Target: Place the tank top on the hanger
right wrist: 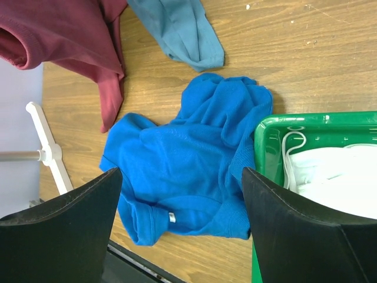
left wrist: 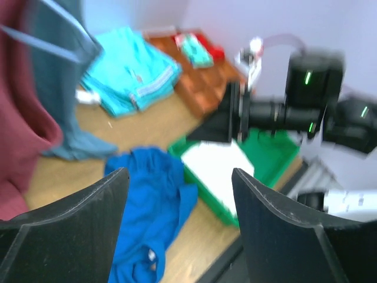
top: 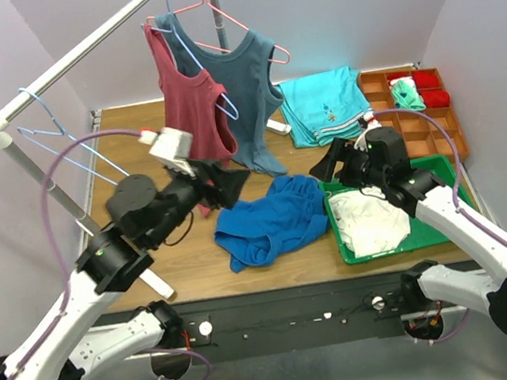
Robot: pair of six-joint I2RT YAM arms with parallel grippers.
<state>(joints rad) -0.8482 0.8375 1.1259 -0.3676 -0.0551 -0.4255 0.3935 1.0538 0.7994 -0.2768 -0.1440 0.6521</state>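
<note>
Across the middle of the frame, the brown wooden table [top: 196,255] is holding everything. At its centre, the bright royal-blue fabric tank top [top: 267,221] is lying crumpled, touching the green plastic tray [top: 403,246] at the right. The tray is holding a white cloth [top: 371,221]. Just upper left of the top, the left gripper [top: 226,184] is hovering with fingers spread wide, gripping nothing. At centre right, the right gripper [top: 333,165] is hovering wide apart too, and empty. At upper left, the thin light-blue wire hanger [top: 58,128] is hanging on the white rail [top: 74,56].
</note>
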